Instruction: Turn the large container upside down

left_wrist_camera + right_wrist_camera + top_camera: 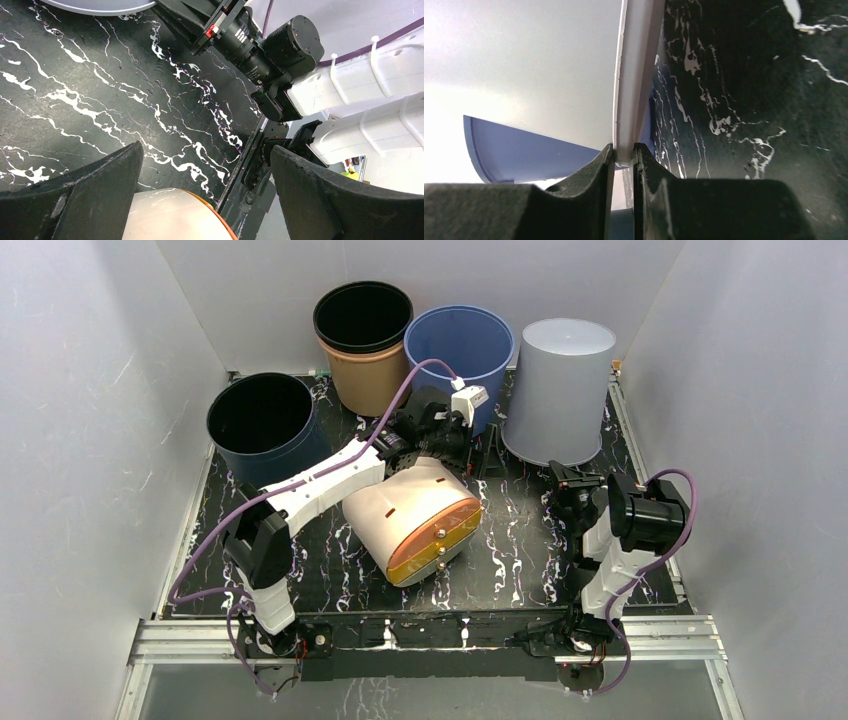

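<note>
Black white-veined surface (520, 540); white walls (90, 390) on three sides. On grey container (560, 390) rim: right pincer (624, 150) clamped. Left of it: left pincer (205, 155), wide.

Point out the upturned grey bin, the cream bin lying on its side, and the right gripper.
grey bin (560, 390): top view, on its side wall.
cream bin (400, 510): top view, on its side wall.
right gripper (624, 151): right wrist view, between the fingertips pinching the grey rim.

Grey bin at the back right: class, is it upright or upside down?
Upside down: the grey bin shows its closed base on top, wider rim at the table.
</note>
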